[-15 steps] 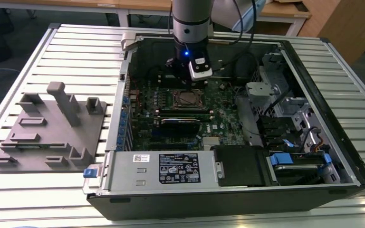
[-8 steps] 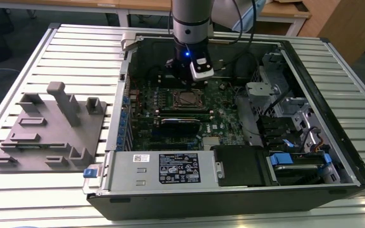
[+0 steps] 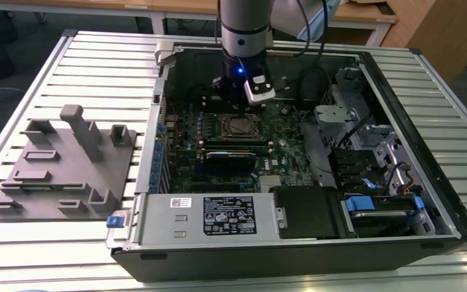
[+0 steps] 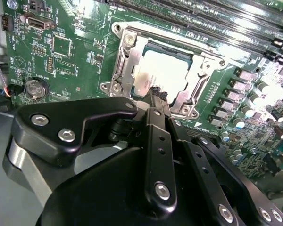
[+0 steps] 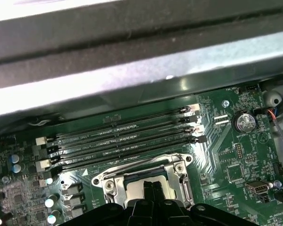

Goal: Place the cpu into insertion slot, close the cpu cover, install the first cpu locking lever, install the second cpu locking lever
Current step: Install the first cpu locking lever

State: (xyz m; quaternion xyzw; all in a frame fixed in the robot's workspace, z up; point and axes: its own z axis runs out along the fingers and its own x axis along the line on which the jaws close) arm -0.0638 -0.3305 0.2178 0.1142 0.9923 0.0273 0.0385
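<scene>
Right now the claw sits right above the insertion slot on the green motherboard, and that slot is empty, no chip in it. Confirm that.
Wrong on one point: it is not empty. The cpu lies seated there, its grey-silver top showing through the window of the cpu cover in the second wrist view. The claw does sit right above it.

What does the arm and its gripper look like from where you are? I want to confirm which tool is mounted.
The arm is a silver-grey tube with a black wrist section, a small blue light and a pale grey box on its side; dark cables hang beside it. The gripper is matte black: angular linkage plates with silver screw heads and narrow fingers dotted with small holes.
</scene>
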